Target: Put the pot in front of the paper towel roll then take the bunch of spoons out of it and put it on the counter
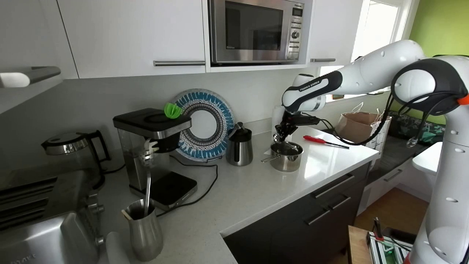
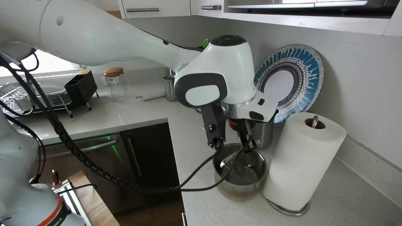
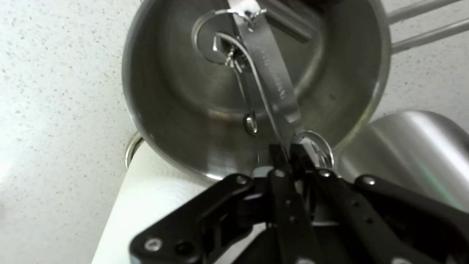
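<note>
Metal spoons [image 3: 272, 68] at mouth of pot [image 1: 287, 163]

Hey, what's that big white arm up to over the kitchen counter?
A robot arm is handling a bunch of measuring spoons. Its gripper is closed on them at the mouth of a small steel saucepan, with part of the bunch within the rim. The saucepan stands on the counter, right by a paper towel roll. The spoons aren't out yet.
</note>
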Controlling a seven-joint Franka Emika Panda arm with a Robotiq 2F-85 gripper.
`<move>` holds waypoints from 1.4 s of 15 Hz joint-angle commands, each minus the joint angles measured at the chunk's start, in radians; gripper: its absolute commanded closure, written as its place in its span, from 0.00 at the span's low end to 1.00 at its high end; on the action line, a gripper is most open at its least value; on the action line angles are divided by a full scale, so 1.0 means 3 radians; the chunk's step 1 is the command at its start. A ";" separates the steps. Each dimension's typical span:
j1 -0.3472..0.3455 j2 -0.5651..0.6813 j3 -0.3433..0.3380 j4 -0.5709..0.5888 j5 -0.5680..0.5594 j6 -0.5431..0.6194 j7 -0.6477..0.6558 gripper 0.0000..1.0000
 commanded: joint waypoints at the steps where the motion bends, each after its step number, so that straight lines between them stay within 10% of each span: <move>1: 0.0134 -0.0287 0.0036 -0.0121 -0.0051 0.0039 0.0216 0.98; 21: 0.0668 -0.0198 0.0473 0.0746 -0.0038 -0.0136 0.0512 0.98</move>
